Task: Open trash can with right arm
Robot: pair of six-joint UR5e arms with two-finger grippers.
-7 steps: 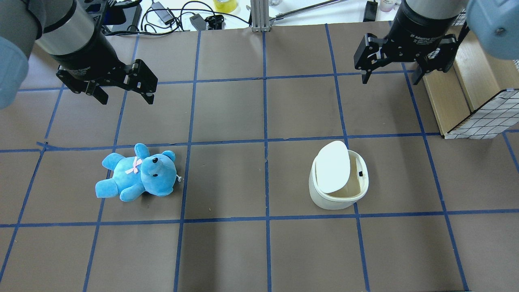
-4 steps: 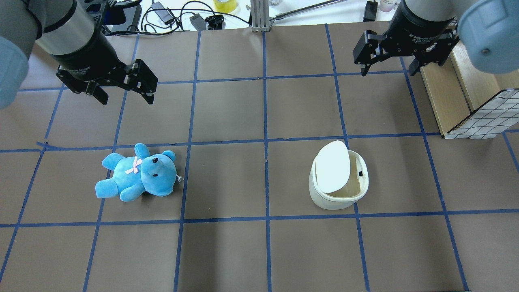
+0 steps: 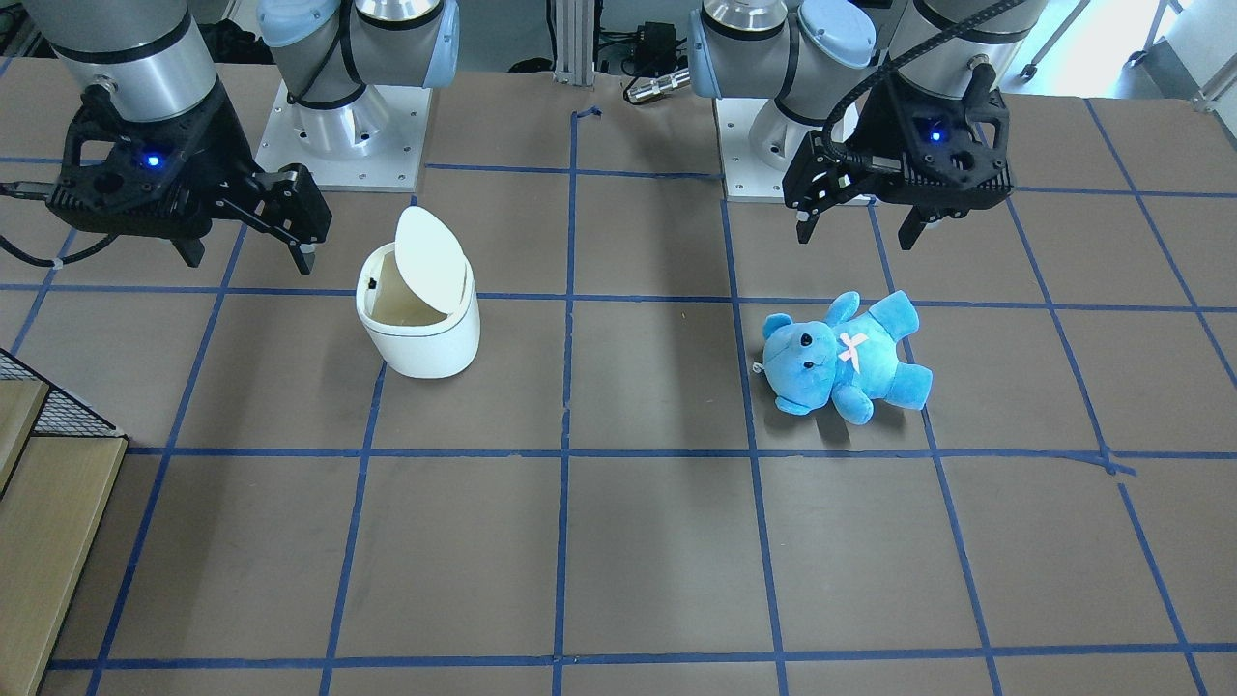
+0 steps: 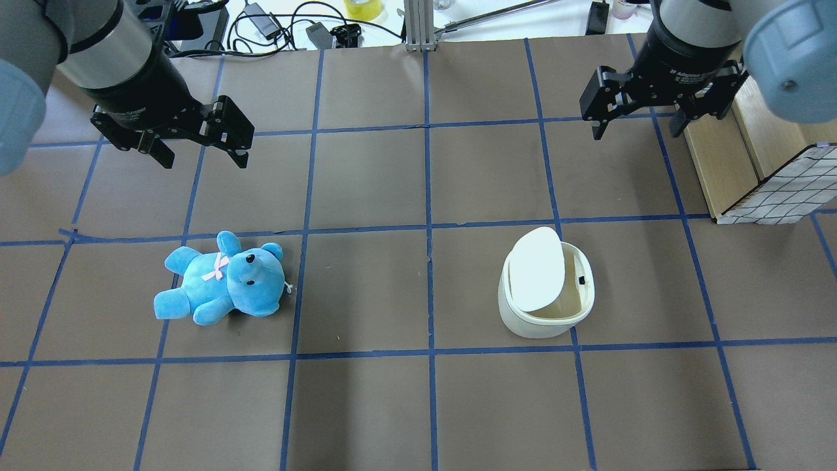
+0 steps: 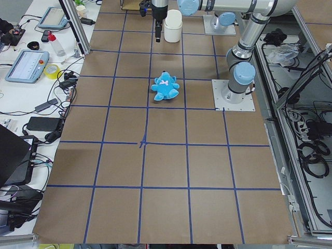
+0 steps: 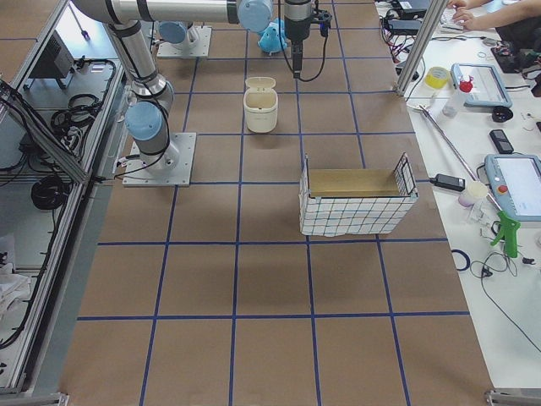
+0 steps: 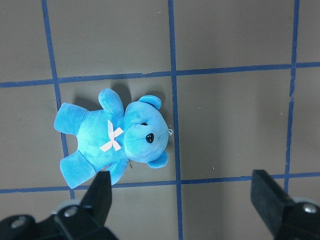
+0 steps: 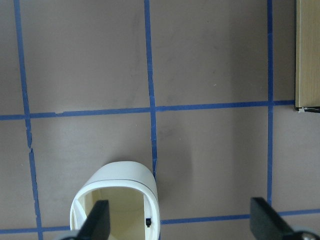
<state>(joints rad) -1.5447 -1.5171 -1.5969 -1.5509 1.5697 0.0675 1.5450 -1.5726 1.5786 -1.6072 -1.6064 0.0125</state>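
Note:
The white trash can stands right of the table's middle, its flip lid tilted up so the cream inside shows. It also shows in the front view and at the bottom of the right wrist view. My right gripper hangs open and empty above the table, well beyond the can and apart from it; it also shows in the front view. My left gripper is open and empty, hovering beyond the blue teddy bear.
A wooden box with a wire-grid basket wall stands at the table's right edge, close to the right gripper. Cables and small devices lie past the far edge. Blue tape lines grid the brown tabletop.
The right gripper drifted a little farther from the can, then came back and slightly to the right. The can, its raised lid, the bear and the left arm have not moved.

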